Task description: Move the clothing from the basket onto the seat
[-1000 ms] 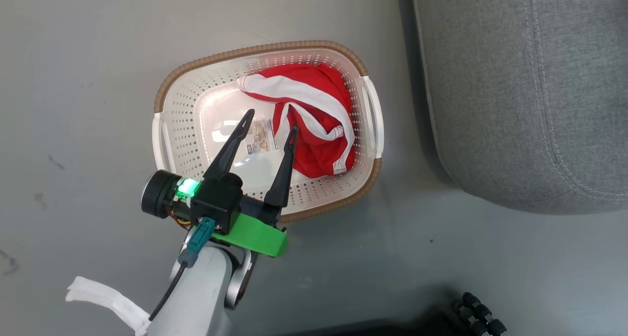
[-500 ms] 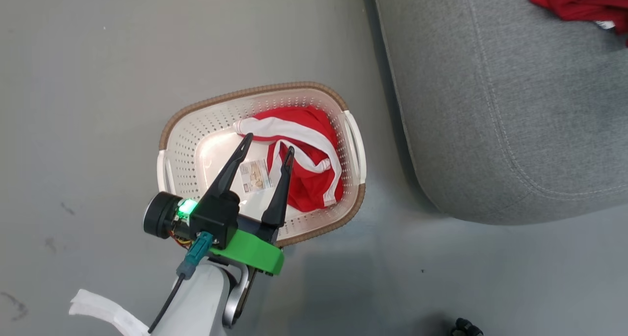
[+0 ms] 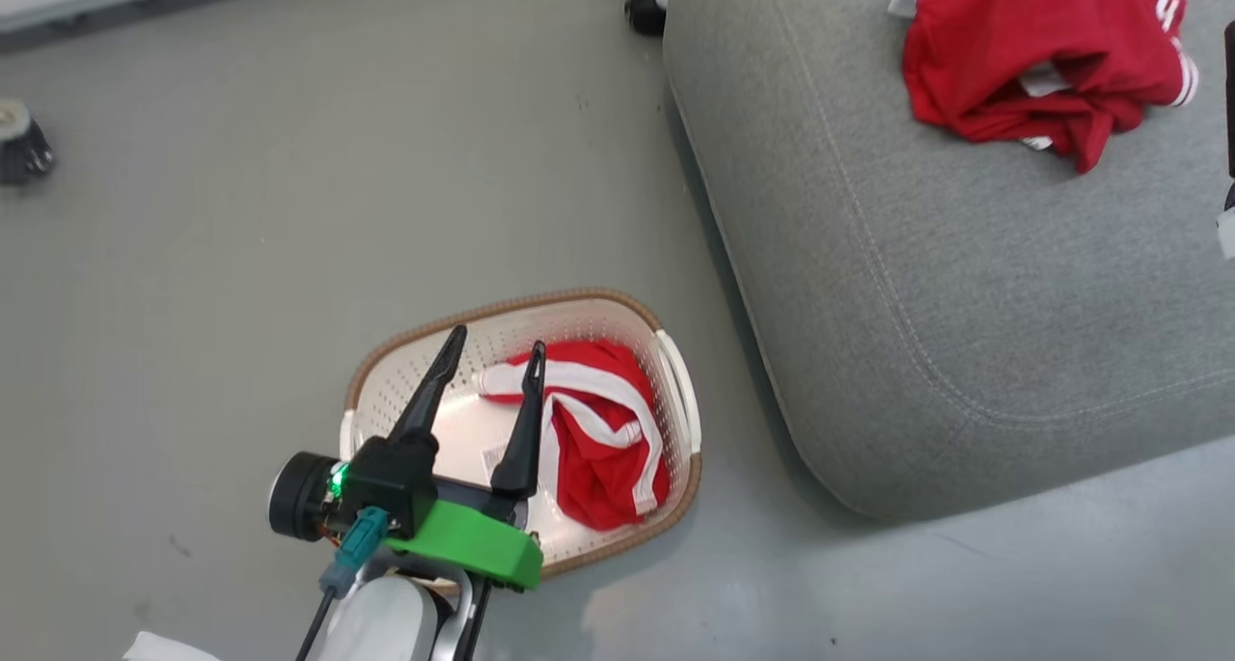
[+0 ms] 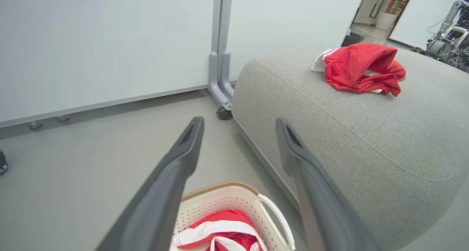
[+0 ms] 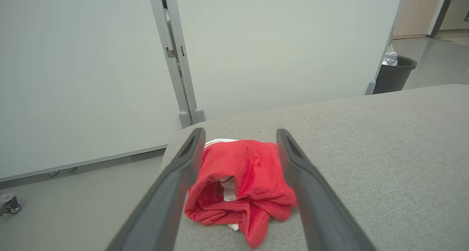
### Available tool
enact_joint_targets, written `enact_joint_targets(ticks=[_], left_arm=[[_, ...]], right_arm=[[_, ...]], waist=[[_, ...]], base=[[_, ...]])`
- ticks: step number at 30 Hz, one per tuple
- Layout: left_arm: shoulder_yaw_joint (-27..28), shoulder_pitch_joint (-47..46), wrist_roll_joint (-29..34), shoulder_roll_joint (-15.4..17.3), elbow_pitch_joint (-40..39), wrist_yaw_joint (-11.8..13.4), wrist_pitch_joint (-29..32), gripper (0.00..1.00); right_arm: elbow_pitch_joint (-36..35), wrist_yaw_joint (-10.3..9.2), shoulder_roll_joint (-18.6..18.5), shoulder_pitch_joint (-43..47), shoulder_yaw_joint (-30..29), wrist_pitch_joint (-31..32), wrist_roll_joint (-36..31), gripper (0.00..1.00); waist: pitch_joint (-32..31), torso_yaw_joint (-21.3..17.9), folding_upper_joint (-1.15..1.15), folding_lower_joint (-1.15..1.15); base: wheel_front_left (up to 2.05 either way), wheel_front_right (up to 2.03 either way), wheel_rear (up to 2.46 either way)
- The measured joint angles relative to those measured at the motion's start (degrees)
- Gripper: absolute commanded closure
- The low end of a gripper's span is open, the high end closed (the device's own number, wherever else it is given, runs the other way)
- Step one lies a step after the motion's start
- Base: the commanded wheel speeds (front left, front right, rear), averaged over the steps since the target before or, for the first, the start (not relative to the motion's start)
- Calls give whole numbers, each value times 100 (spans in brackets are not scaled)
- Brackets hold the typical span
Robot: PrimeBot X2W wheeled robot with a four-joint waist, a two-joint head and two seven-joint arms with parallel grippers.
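Note:
The cream basket [image 3: 502,304] stands on the floor with one red and white garment [image 3: 598,449] bunched in its right half. My left gripper [image 3: 496,340] hangs open above the basket, nothing between its fingers; its own view shows the gripper [image 4: 240,122] above the basket [image 4: 220,187] and that garment [image 4: 220,232]. To the right is the big grey seat [image 3: 965,304], with another red garment [image 3: 1042,63] crumpled on top. My right gripper [image 5: 240,133] is open over the seat [image 5: 384,152], its fingers wide either side of that garment [image 5: 238,185], which lies loose on the cushion.
Pale partition panels on castor legs [image 4: 220,78] stand behind the seat. A castor [image 3: 644,10] sits by the seat's far corner and a dark foot [image 3: 19,150] at far left. A black bin [image 5: 395,73] is beyond the seat. Grey floor surrounds the basket.
The head view has swung up and away, so the basket sits lower in the picture and the seat's top with a red garment has come into sight. The left gripper stays open over the basket.

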Motion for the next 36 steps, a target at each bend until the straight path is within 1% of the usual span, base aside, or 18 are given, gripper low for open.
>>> enact_joint_targets(ticks=[4,7,12,18,23,30,32,36], left_arm=[[151,126,-76,-1,-63,73,1,0],[242,243,-146,0,-119,119,0,0],[463,486,-215,1,-196,196,0,0],[625,771,-389,1,-337,269,0,0],[749,935,-514,2,-336,303,0,0],[928,1070,-563,3,-271,349,0,0],[922,1090,-477,3,-264,353,0,0],[922,1151,-553,3,-275,408,0,0]], right_arm=[[-699,0,138,431,-316,0,-192,0],[-1234,0,370,847,-582,0,-409,0],[-2019,0,933,1569,-994,0,-659,0],[-2607,-1,1579,2536,-1118,0,-1224,0],[-2742,-1,2086,3140,-1036,0,-1518,0],[-2672,-3,2597,3590,-899,0,-1840,0],[-2637,-3,2662,3630,-901,0,-1944,0],[-2602,-3,2776,3663,-943,0,-2171,0]], waist=[[-364,19,0,0],[-607,70,0,0],[-971,224,0,0],[-1346,487,0,0],[-1573,757,0,0],[-1786,1001,0,0],[-1817,1038,0,0],[-1850,1069,0,0]], base=[[0,0,0],[0,0,0],[0,0,0],[0,0,0],[0,0,0],[0,0,0],[0,0,0],[0,0,0]])
